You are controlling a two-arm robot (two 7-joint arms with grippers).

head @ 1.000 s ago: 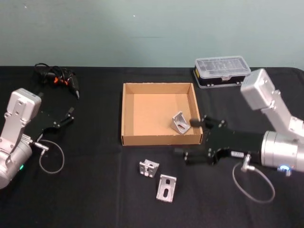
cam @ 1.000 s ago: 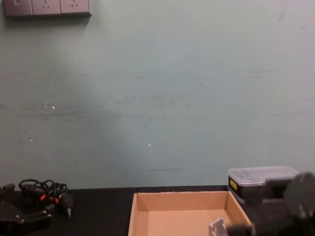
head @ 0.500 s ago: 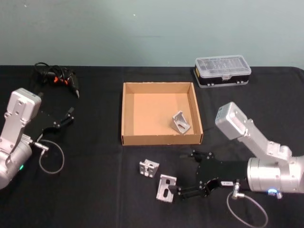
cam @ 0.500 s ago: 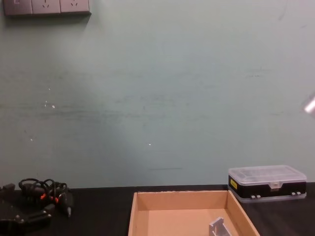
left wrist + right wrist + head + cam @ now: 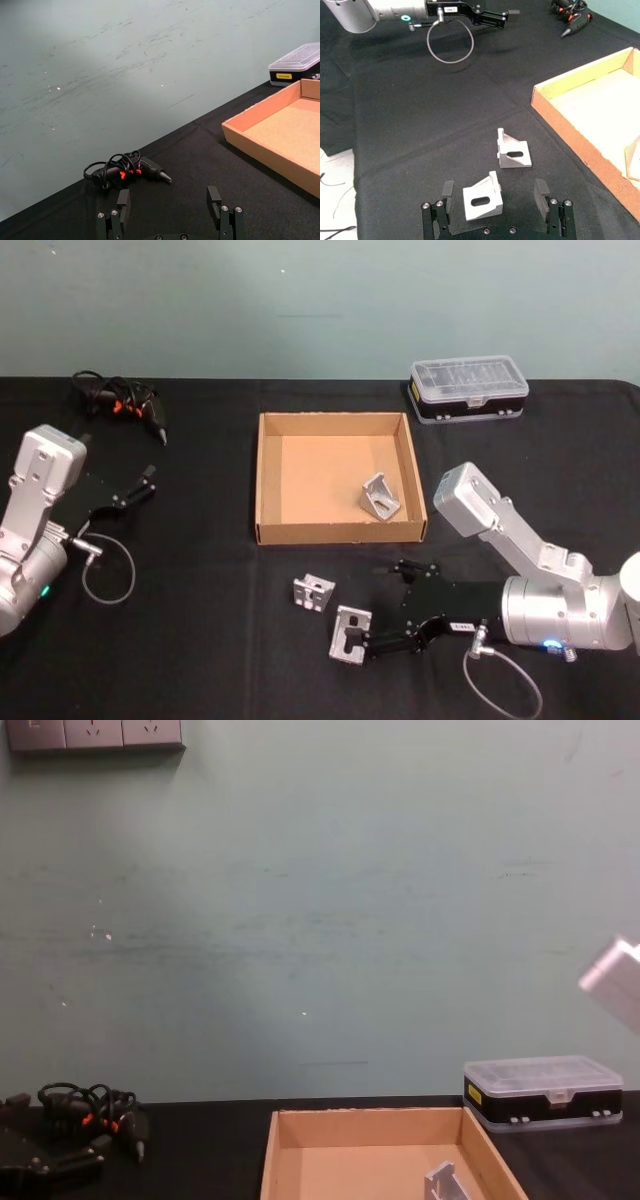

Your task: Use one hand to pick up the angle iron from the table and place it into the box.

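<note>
**A:** What lies around the box?

**B:** The shallow tan cardboard box point(image 5: 340, 534) sits on a matte black table point(image 5: 200, 640). Behind it to the right is a black plastic case point(image 5: 467, 390) with a clear lid. Far to its left lies a tangled black cable bundle point(image 5: 125, 405).

**A:** And the metal pieces?

**B:** One silver folded bracket point(image 5: 379, 497) rests inside the box, near its right wall. Just in front of the box lie a slotted bracket point(image 5: 313, 592) and, nearer the robot, the angle iron point(image 5: 481, 202).

**A:** The grippers?

**B:** The right gripper point(image 5: 380, 610) is low in front of the box. Its black fingers point(image 5: 540, 187) are spread to either side of the angle iron, with gaps showing. The left gripper point(image 5: 170, 197) waits left of the box, its fingers apart.
</note>
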